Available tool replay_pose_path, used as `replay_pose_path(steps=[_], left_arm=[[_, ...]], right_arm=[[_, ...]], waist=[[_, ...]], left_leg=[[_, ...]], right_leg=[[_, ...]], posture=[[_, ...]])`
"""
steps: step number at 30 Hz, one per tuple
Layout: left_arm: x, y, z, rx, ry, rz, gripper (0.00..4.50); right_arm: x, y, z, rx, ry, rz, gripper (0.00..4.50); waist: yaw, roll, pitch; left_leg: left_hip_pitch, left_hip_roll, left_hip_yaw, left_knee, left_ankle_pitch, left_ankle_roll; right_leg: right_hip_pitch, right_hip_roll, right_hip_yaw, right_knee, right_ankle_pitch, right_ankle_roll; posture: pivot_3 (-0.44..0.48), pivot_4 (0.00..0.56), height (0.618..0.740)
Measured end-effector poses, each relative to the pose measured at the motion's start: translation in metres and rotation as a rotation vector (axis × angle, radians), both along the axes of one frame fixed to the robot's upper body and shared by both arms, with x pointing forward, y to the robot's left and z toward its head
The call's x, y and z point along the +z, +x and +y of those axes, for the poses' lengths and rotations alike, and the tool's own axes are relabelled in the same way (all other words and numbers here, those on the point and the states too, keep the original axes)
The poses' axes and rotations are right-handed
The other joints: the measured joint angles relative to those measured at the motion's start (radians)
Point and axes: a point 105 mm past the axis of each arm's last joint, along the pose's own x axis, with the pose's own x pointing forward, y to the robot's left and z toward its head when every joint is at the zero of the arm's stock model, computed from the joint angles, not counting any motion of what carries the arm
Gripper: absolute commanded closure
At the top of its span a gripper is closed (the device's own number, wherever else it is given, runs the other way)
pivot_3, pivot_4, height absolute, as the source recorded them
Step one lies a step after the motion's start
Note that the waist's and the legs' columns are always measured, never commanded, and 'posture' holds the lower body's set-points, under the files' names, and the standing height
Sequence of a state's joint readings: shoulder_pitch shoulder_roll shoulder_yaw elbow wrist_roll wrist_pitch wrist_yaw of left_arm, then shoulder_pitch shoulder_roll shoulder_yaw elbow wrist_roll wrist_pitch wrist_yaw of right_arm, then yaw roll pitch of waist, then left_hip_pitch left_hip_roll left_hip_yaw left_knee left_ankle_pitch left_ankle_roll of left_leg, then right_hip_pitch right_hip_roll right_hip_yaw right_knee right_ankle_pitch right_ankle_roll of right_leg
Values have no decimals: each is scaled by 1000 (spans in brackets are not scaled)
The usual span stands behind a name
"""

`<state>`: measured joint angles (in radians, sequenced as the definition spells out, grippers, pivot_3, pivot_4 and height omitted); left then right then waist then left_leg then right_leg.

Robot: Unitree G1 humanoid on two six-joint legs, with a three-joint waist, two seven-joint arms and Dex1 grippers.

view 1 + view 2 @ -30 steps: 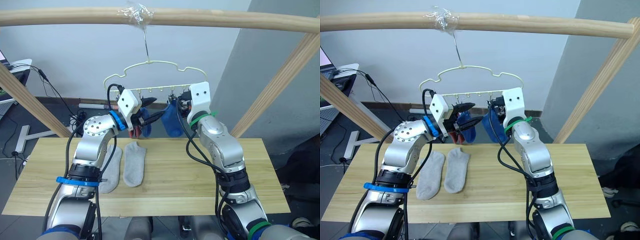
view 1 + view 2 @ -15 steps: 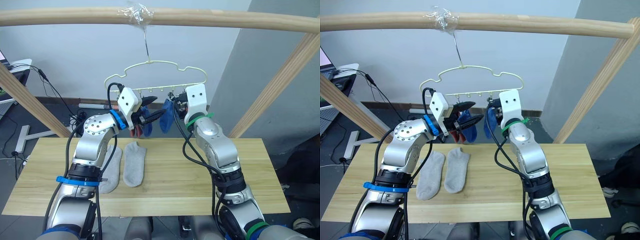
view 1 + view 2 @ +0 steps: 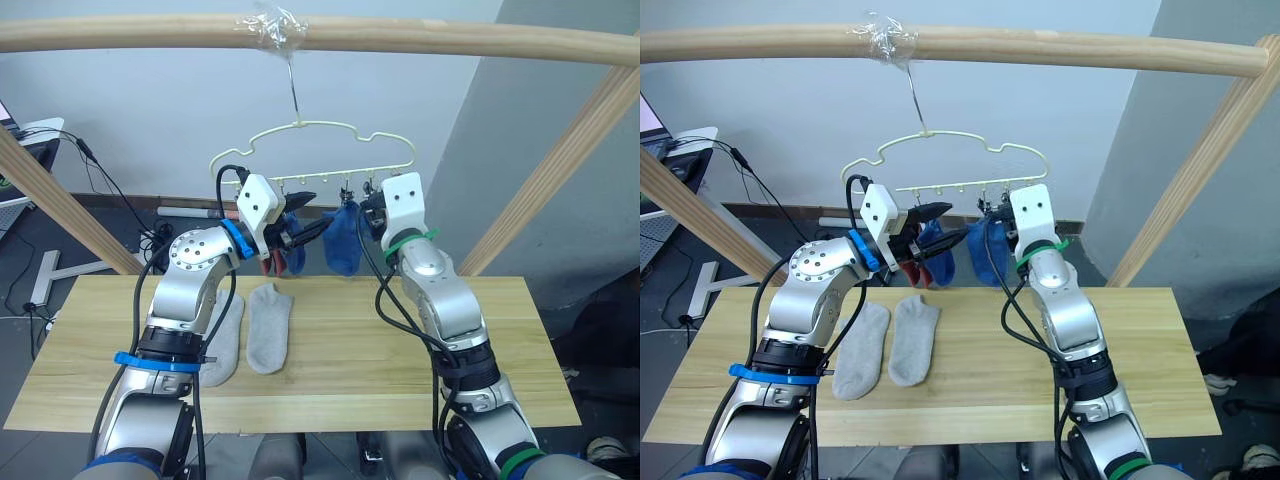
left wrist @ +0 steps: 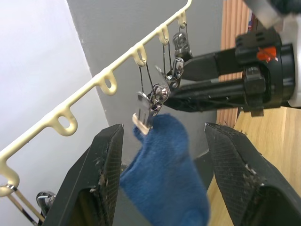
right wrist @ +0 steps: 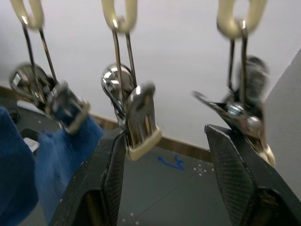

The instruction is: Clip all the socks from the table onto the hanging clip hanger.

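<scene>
Socks are split between the clip hanger (image 3: 330,160) and the desk (image 3: 400,350). Two light grey socks (image 3: 268,326) lie side by side on the left part of the desk. A blue sock (image 3: 341,240) hangs from a metal clip (image 4: 149,106) near the middle of the pale-yellow hanger, with another blue sock (image 3: 293,253) and a rust red sock (image 3: 270,262) hanging further left, behind the left gripper (image 3: 308,214). The hanger hooks over a wooden pole (image 3: 320,35) above the desk.

The left gripper's fingers are spread wide on either side of the middle blue sock, not touching it. The right gripper (image 4: 207,80) reaches up to the clips on the right; its fingers are parted and hold nothing.

Half a second ago the right gripper was further left with the blue sock bunched against it; now it has drawn back right and the sock hangs free.
</scene>
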<state>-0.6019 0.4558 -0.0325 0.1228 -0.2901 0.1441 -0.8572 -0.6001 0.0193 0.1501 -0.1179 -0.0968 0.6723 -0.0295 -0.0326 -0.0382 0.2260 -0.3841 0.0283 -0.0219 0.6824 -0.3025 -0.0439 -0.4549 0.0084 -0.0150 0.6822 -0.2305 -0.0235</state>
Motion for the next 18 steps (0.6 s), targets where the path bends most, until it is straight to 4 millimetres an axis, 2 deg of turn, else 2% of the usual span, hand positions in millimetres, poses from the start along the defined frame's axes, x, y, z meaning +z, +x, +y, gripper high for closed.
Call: replay_pose_path(steps=[9,17,18], left_arm=[[0,0,0,0,1,-1,1645],[6,1,-3,-4,-5,-19,1645],[6,1,-3,-5,-6,-18,1645]], right_arm=[[0,-9,3,42,39,20,1782],[6,-9,21,87,119,39,1782],[8,-8,22,90,121,34,1946]], waist=[[0,0,0],[0,0,0],[0,0,0]], left_leg=[[0,0,0,0,0,0],[0,0,0,0,0,0],[0,0,0,0,0,0]], right_leg=[[0,0,0,0,0,0],[0,0,0,0,0,0],[0,0,0,0,0,0]], posture=[[-44,205,701],[-40,203,701],[-40,203,701]])
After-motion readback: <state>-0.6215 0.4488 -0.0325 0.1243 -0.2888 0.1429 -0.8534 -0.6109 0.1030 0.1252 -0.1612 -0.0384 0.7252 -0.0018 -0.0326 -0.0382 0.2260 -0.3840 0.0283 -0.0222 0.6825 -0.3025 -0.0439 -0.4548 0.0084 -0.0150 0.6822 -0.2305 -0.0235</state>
